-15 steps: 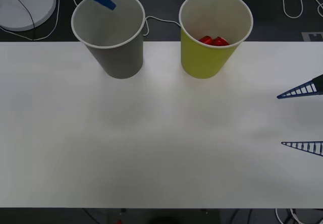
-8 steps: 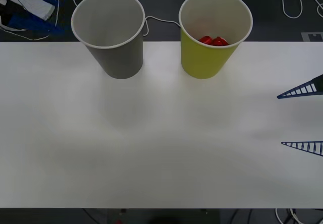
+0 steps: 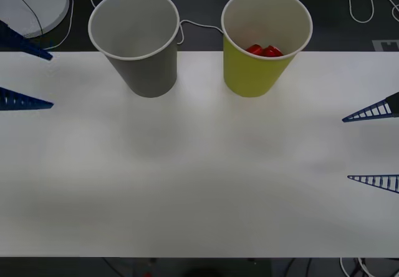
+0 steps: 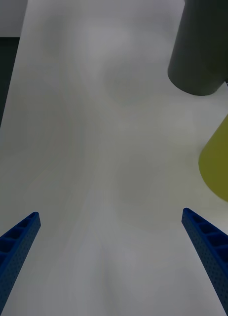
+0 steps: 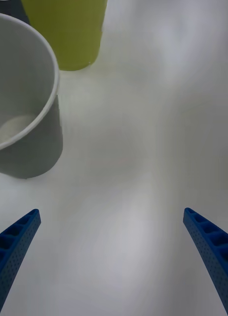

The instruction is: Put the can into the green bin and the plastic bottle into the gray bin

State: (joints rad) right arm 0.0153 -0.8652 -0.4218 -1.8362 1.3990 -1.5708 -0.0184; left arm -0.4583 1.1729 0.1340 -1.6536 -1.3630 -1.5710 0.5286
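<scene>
Front view: a white table (image 3: 199, 183) spans the scene; at its far edge stand two tapered bins, upright and apart, the gray bin (image 3: 140, 52) on the left and the green bin (image 3: 262, 58) on the right; the can (image 3: 263, 50) lies inside the green bin, its red body showing low against the pale inner wall; what the gray bin holds cannot be told from here; the left gripper (image 3: 25, 77) sits at the left edge of the table, left of the gray bin, its two blue ribbed fingers spread wide and holding nothing; the right gripper (image 3: 374, 146) sits at the right edge, nearer than the green bin, fingers likewise spread wide and empty; a white round disc (image 3: 31, 2) and white cables (image 3: 193, 26) lie on the dark floor beyond the table.

Right wrist view: the right gripper (image 4: 114, 261) hangs over bare table (image 4: 94, 123), fingers wide apart; farther off stand the gray bin (image 4: 203, 49) and, beside it, the green bin (image 4: 217, 163).

Left wrist view: the left gripper (image 5: 114, 261) is wide open over the table (image 5: 153, 148); the gray bin (image 5: 25, 98) stands close by, its pale inside visible; the green bin (image 5: 64, 29) stands beyond it.
</scene>
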